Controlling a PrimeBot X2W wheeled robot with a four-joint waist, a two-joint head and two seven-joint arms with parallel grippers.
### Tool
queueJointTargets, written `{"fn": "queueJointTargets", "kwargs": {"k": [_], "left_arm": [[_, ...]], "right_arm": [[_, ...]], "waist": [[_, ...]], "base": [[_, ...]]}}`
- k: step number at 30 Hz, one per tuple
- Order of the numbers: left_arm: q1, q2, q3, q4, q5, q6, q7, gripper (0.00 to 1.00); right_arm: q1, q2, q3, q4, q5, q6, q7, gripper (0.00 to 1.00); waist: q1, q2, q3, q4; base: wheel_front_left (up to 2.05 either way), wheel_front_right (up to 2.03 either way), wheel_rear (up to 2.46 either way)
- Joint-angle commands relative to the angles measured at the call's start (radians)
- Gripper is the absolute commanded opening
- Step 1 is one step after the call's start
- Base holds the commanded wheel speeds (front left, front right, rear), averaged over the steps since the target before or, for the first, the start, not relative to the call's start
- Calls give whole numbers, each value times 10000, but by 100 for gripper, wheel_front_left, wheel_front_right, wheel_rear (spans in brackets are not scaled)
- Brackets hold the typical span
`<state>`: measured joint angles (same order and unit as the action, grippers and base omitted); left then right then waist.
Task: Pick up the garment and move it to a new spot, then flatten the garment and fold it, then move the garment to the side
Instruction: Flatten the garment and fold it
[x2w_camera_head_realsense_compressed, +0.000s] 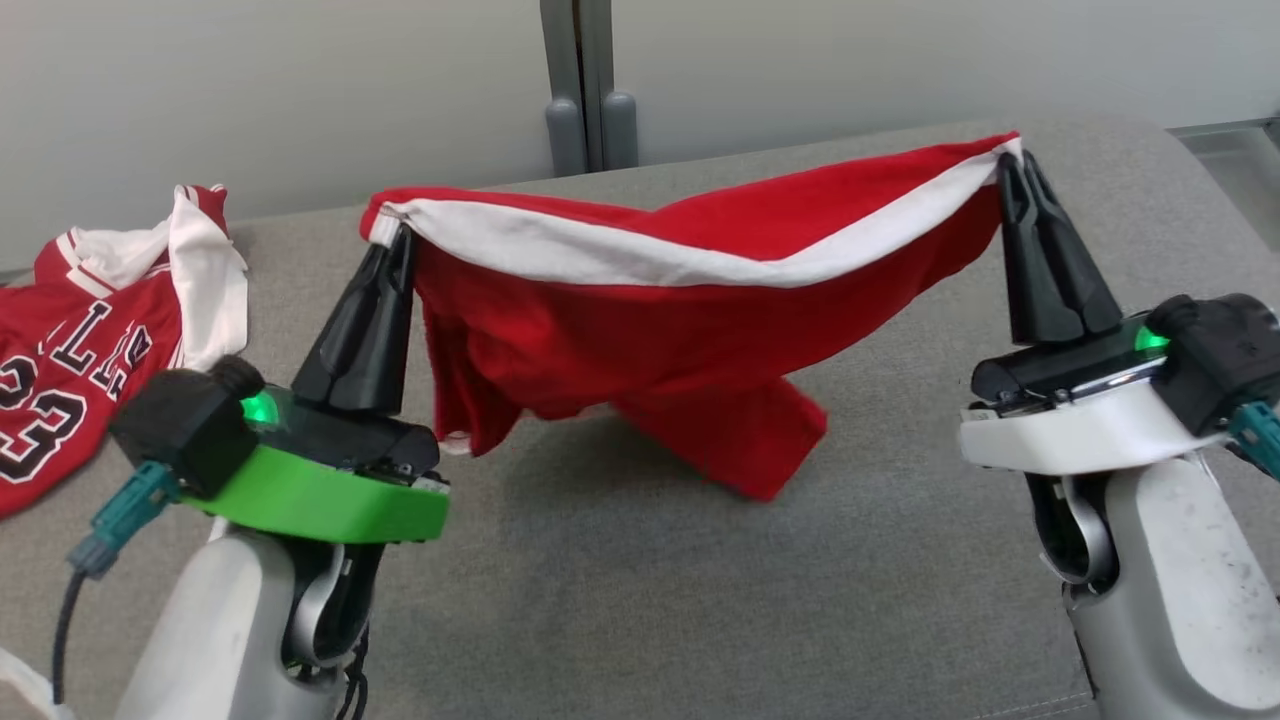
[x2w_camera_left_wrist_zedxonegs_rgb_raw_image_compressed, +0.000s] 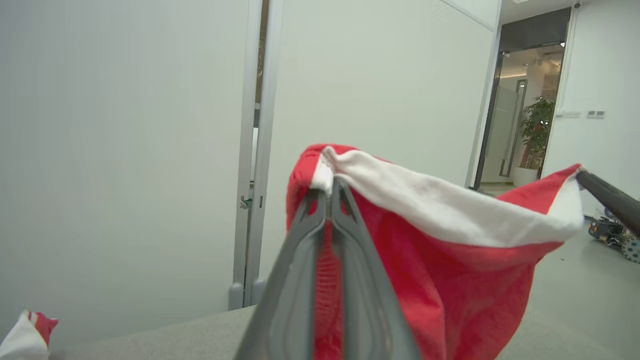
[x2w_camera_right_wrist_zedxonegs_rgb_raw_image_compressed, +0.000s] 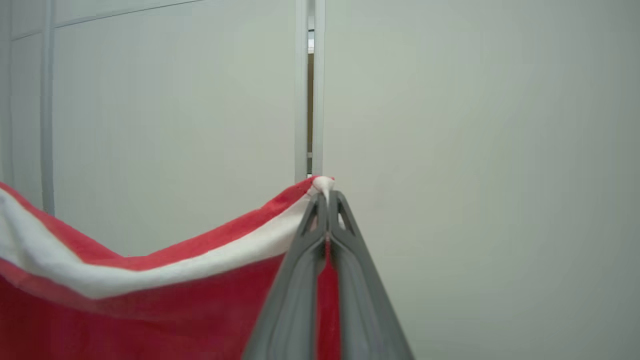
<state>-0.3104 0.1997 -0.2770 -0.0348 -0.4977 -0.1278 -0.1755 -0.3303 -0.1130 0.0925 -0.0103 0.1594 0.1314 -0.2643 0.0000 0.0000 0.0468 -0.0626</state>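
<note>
A red garment (x2w_camera_head_realsense_compressed: 660, 330) with a white band along its top edge hangs stretched between my two grippers above the grey table (x2w_camera_head_realsense_compressed: 620, 600). My left gripper (x2w_camera_head_realsense_compressed: 400, 232) is shut on its left corner and my right gripper (x2w_camera_head_realsense_compressed: 1012, 158) is shut on its right corner. The lower part droops and its bottom fold touches the table. In the left wrist view the garment (x2w_camera_left_wrist_zedxonegs_rgb_raw_image_compressed: 440, 270) hangs from my left gripper (x2w_camera_left_wrist_zedxonegs_rgb_raw_image_compressed: 332, 182), and the right gripper's fingers (x2w_camera_left_wrist_zedxonegs_rgb_raw_image_compressed: 607, 197) hold the far corner. In the right wrist view my right gripper (x2w_camera_right_wrist_zedxonegs_rgb_raw_image_compressed: 326, 195) pinches the white-edged corner of the garment (x2w_camera_right_wrist_zedxonegs_rgb_raw_image_compressed: 150, 310).
A second red and white jersey (x2w_camera_head_realsense_compressed: 90, 330) with black lettering lies crumpled at the table's left end. A pale wall with a grey post (x2w_camera_head_realsense_compressed: 590, 90) stands behind the table. A doorway (x2w_camera_left_wrist_zedxonegs_rgb_raw_image_compressed: 530, 110) with a potted plant shows at the right of the left wrist view.
</note>
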Motion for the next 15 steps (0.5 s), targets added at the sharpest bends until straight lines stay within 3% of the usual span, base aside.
{"fn": "queueJointTargets", "kwargs": {"k": [1,8,15], "left_arm": [[146,195,106,-598,-95,73,231,0],[-280,967,399,-3782,-188,410,1839,0],[-790,1513,297,-4624,-370,469,3309,0]], "right_arm": [[244,-82,-100,-460,-103,-14,-2,0],[676,-285,-502,-2532,-461,-14,-2,0],[999,-320,-782,-3506,-702,-14,394,0]], "waist": [[0,0,-480,-323],[0,0,-719,-615],[0,0,-462,-755]], "base": [[0,0,0],[0,0,0],[0,0,0]]}}
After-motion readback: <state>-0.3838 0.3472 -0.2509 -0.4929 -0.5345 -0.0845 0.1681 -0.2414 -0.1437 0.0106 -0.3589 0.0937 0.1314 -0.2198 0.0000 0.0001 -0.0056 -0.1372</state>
